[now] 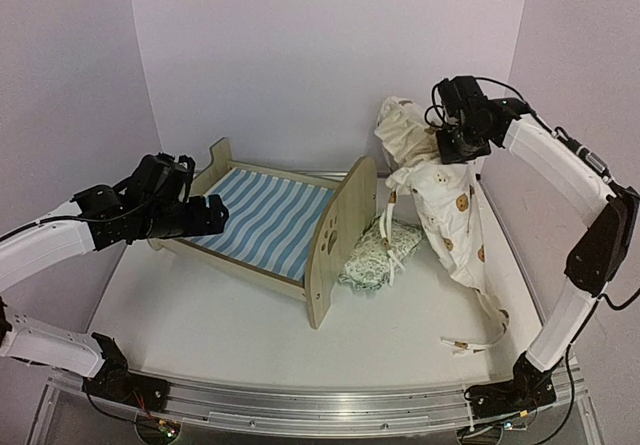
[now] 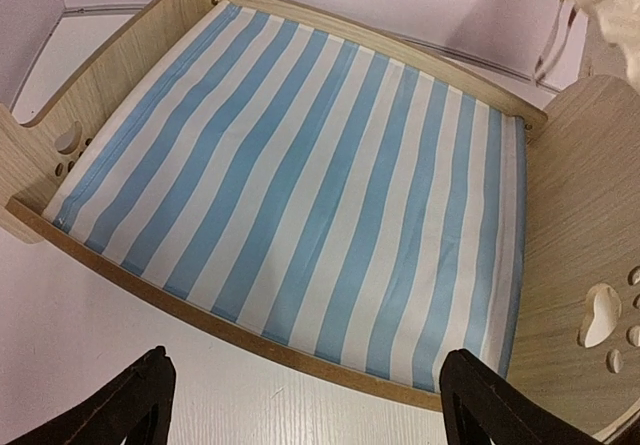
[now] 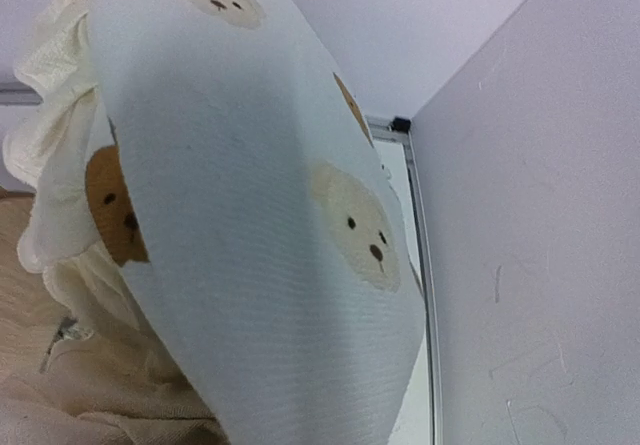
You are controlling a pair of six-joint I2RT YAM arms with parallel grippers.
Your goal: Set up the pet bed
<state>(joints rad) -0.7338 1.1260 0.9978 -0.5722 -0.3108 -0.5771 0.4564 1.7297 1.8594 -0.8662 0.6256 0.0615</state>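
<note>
The right gripper is seen clamped shut on the top of the cream bear-print quilt. The quilt is held up at about two o'clock from the pet bed, with its lower ruffle trailing down to the table; in the right wrist view only the cloth is shown and the fingers are hidden. The left gripper is held with its jaws wide apart and nothing between them, above the near side rail at the eight o'clock side of the bed. The bed is stood on the table left of centre, with its striped mattress laid bare. A small green-patterned pillow is laid just beside the headboard, at its three o'clock.
</note>
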